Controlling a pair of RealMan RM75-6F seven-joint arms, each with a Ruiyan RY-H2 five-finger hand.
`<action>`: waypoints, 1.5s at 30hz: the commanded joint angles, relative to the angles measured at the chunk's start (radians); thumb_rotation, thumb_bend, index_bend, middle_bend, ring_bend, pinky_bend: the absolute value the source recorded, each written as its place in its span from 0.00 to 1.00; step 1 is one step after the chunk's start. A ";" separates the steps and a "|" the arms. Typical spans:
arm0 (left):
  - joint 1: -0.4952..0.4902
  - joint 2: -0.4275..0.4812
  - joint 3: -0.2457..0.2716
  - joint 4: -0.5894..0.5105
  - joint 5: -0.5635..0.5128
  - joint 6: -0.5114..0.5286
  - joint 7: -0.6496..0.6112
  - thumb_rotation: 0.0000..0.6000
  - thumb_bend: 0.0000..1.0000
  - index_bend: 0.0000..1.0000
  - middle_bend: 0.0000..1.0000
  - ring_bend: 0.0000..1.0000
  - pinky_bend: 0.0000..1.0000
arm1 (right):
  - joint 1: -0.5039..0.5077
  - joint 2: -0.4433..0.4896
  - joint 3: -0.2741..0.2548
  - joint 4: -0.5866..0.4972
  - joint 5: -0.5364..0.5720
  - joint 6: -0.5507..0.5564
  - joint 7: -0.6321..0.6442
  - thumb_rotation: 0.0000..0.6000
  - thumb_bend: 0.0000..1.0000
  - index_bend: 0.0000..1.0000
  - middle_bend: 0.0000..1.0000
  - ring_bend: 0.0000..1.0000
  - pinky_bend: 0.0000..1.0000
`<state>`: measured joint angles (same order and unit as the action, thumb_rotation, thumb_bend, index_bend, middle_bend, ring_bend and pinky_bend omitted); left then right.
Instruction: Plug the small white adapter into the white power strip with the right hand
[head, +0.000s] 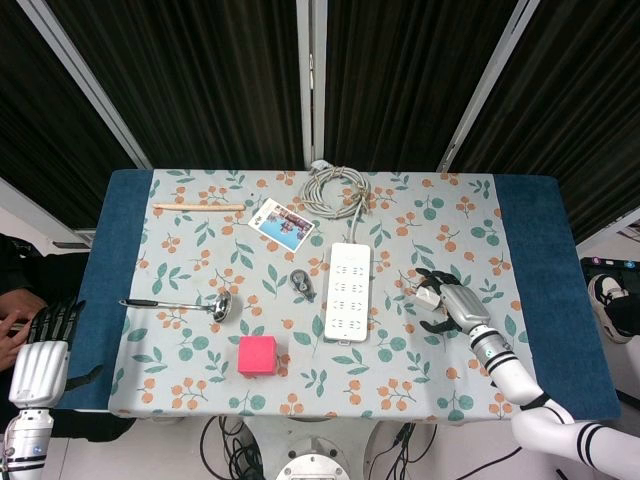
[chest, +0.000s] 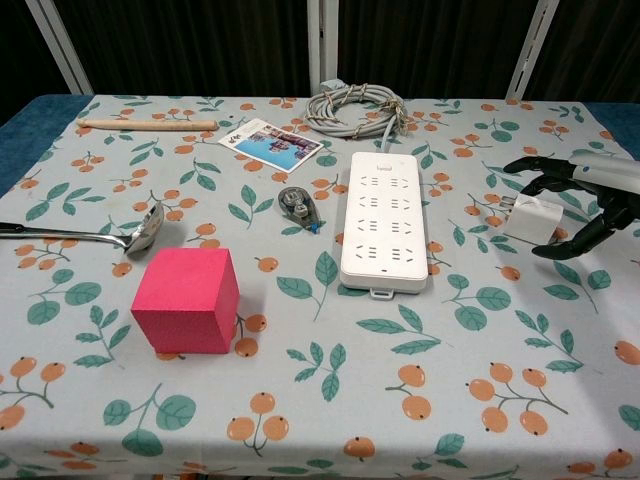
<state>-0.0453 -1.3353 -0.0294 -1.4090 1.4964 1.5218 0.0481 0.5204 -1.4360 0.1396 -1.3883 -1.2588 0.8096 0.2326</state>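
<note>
Right robot hand (chest: 580, 200) spread around adapter (chest: 533, 219), seemingly not gripping; strip (chest: 383, 220) beside.

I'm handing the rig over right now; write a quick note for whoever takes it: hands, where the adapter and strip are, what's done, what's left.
Right hand: fingers spread around the small white adapter, not closed on it.
Left hand: off the table's left edge, holding nothing.
Adapter: lies on the cloth right of the white power strip, apart from it, prongs toward the strip.
Strip: flat mid-table, no plug in its sockets.
Done: the reach.
Left: grasp the adapter, lift it, turn the prongs down, press into a socket.
</note>
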 joint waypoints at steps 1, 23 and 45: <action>0.002 0.000 0.001 0.001 -0.001 0.001 -0.001 1.00 0.00 0.02 0.00 0.00 0.00 | 0.004 -0.005 -0.005 -0.001 -0.009 0.000 0.008 1.00 0.16 0.00 0.25 0.00 0.00; 0.010 0.002 0.004 0.005 0.002 0.007 -0.014 1.00 0.00 0.02 0.00 0.00 0.00 | -0.014 0.048 -0.016 -0.017 0.055 0.108 -0.290 1.00 0.14 0.32 0.32 0.02 0.00; 0.025 0.001 0.006 0.010 -0.005 0.017 -0.025 1.00 0.00 0.02 0.00 0.00 0.00 | 0.024 -0.078 -0.005 0.113 0.027 0.100 -0.233 1.00 0.24 0.48 0.44 0.13 0.00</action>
<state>-0.0203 -1.3343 -0.0231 -1.3997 1.4918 1.5382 0.0237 0.5429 -1.5072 0.1338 -1.2820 -1.2289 0.9067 -0.0034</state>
